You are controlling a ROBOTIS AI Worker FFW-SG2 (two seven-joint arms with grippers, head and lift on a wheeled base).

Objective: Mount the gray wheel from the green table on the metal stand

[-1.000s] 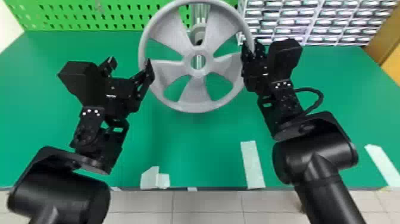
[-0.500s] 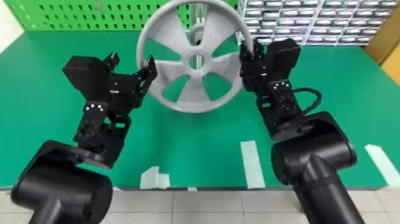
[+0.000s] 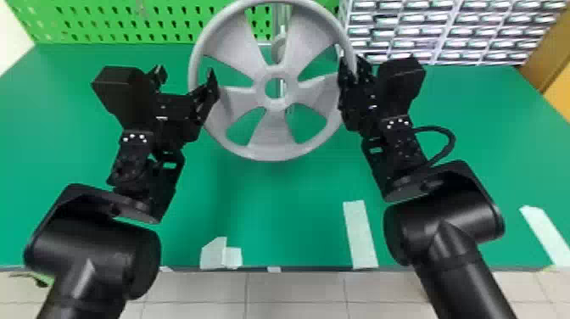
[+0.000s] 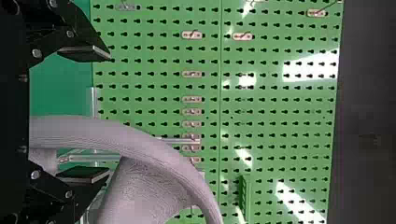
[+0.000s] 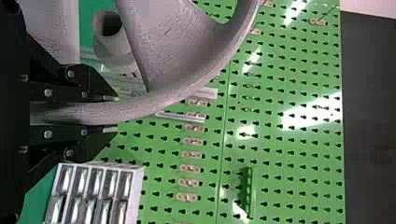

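Note:
The gray wheel [image 3: 271,142] hangs upright above the green table [image 3: 271,199], in front of the metal stand [image 3: 280,21], which shows partly behind it. My right gripper [image 3: 348,72] is shut on the wheel's right rim; in the right wrist view the gripper [image 5: 116,114] has the rim [image 5: 140,109] between its fingers. At the left rim, my left gripper [image 3: 185,75] stands open. In the left wrist view this gripper [image 4: 109,115] has its fingers wide apart, with the wheel's rim [image 4: 154,151] passing between them, nearer one finger [image 4: 84,174].
A green pegboard [image 3: 106,21] stands along the table's back edge, beside a rack of small drawers [image 3: 449,32] at the back right. Pale tape strips [image 3: 359,235] lie near the front edge.
My left gripper has moved forward along the left rim, staying open. The wheel has shifted slightly left together with my right gripper, which keeps its hold.

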